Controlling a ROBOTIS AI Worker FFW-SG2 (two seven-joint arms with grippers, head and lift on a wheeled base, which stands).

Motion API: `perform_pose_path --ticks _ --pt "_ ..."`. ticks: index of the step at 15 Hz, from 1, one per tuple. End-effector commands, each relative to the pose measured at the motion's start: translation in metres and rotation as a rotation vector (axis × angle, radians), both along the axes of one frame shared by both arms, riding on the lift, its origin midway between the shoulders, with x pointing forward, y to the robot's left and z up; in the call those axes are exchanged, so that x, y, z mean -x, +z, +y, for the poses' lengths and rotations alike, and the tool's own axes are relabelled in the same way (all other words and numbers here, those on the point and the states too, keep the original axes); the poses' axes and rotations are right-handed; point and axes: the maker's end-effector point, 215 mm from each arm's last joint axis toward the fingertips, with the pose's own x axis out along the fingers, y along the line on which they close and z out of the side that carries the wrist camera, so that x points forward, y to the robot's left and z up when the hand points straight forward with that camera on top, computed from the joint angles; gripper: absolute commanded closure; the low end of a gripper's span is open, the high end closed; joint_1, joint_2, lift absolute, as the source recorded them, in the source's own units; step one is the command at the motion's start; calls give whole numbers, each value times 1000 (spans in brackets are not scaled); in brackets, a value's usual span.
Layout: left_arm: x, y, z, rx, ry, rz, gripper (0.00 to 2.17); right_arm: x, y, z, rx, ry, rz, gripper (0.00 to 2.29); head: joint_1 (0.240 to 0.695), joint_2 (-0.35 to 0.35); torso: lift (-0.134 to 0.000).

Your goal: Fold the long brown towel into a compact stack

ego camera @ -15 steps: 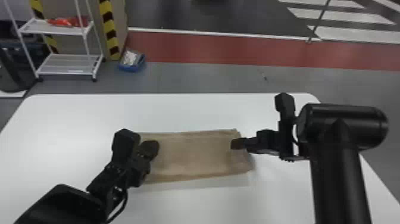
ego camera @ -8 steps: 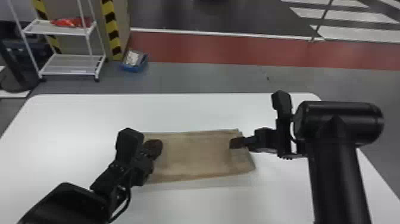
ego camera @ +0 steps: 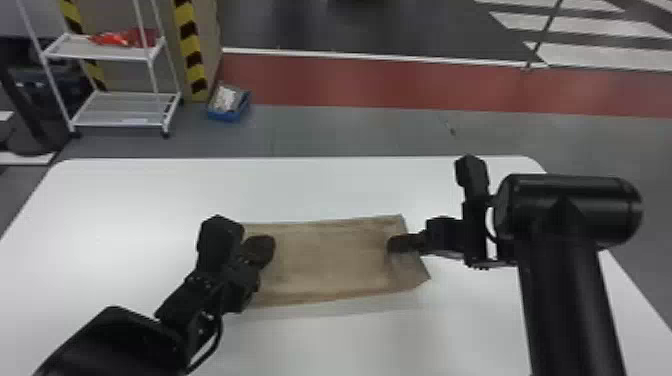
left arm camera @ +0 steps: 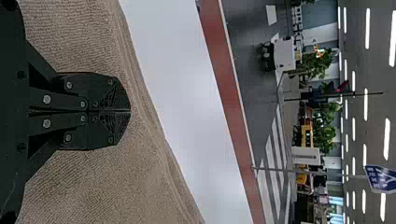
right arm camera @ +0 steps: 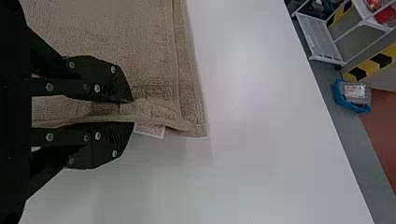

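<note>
Two black arms and one towel (ego camera: pixel 330 260), head view. The towel, brown and already folded into a flat rectangle, lies just below the centre of the frame on one white table (ego camera: pixel 125 200). The left arm (ego camera: pixel 115 345) enters from the lower left, the right arm (ego camera: pixel 565 300) from the lower right.

The left hand (ego camera: pixel 266 247) is at the towel's left end. In the left wrist view its two fingers are clenched flat together, over the ribbed cloth; whether any cloth is caught beneath them cannot be told.

The right hand (ego camera: pixel 395 244) is at the towel's right end. In the right wrist view it is closing: its two fingers draw together, with one folded edge of the towel between them. One white tag (right arm camera: pixel 150 129) projects from that edge, close to the fingertips.

Background, head view: one white rack (ego camera: pixel 122 111) with two shelves showing, upper left, a red item (ego camera: pixel 120 39) on the higher one; one blue bin (ego camera: pixel 227 116) on the floor (ego camera: pixel 350 132), right of the rack.
</note>
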Motion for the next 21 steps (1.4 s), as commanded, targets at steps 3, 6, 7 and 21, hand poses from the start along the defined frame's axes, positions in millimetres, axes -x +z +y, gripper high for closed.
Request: perform_pose_path --ticks 3,6,7,21 --pt "0 -4 3 -8 3 11 2142 2 12 11 -80 4 -33 1426 695 -93 -124" --pt "2 -12 6 -19 7 33 2142 1 18 11 -106 -4 -43 1450 695 -83 -124" --pt "2 -12 5 -18 7 35 2142 2 20 13 -129 -6 -41 1450 695 -81 -124" --pt "37 -23 -77 57 -109 103 2142 8 101 54 -336 73 -185 1447 695 -108 -124"
